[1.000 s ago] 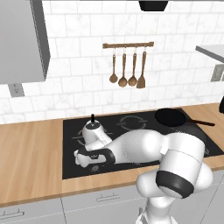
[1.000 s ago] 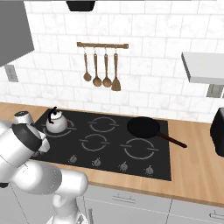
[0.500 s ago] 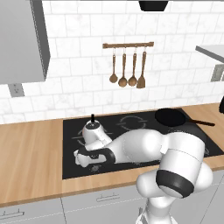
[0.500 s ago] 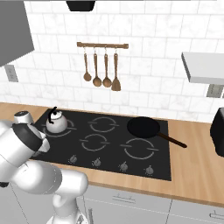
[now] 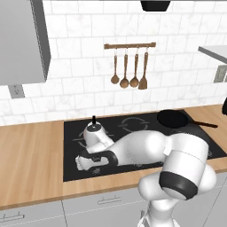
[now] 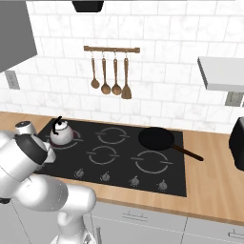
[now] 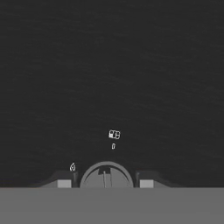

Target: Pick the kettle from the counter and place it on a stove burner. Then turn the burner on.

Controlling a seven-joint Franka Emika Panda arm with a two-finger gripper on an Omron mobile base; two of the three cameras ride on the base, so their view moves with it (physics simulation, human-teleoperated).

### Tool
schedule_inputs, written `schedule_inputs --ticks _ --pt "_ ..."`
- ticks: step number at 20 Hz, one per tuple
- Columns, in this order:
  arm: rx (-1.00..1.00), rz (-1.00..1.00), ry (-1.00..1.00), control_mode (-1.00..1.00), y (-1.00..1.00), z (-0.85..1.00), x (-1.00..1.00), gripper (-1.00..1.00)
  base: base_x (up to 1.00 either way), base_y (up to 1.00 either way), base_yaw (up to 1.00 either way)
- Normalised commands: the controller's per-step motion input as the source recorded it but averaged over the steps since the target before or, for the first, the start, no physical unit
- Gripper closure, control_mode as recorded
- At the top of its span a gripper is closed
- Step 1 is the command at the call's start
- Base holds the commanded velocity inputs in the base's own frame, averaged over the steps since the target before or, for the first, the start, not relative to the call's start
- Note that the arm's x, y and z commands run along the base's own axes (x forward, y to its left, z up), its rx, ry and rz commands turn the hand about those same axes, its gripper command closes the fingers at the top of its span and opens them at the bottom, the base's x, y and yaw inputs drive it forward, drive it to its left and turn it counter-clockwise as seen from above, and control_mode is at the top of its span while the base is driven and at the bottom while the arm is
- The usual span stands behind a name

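The small silvery kettle (image 5: pixel 95 133) (image 6: pixel 62 135) stands upright on the rear left stove burner (image 6: pixel 76 139) of the black glass cooktop (image 5: pixel 142 128). Nothing holds it. My gripper (image 5: pixel 81 162) is low over the cooktop's front left corner, just in front of the kettle. In the hand view my gripper (image 7: pixel 105 183) is open, and a round grey stove knob (image 7: pixel 105 176) sits between the two fingertips (image 7: pixel 64 183) with a narrow gap on each side. The wooden counter (image 5: pixel 31 155) lies to the left of the cooktop.
A black frying pan (image 5: pixel 173 119) (image 6: pixel 156 138) rests on the rear right burner, its handle pointing right. More knobs (image 6: pixel 135 181) line the cooktop's front edge. Wooden utensils (image 5: pixel 128 66) hang on the tiled wall. A dark appliance (image 6: pixel 237 143) stands at the far right.
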Motion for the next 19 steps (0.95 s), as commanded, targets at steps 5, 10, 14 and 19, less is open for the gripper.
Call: schedule_inputs --ticks 5,10,14,19 --pt "-0.19 0.51 0.0 -1.0 0.0 0.0 -0.1 1.0 0.0 0.0 0.0" --pt "-0.2 0.54 0.0 -1.0 0.05 0.0 -0.07 1.0 0.0 0.0 0.0" --pt "-0.13 0.5 0.0 -1.0 0.01 0.0 -0.08 1.0 0.0 0.0 0.0" --pt "0.0 0.05 0.0 -1.0 0.09 0.03 -0.02 1.0 0.0 0.0 0.0"
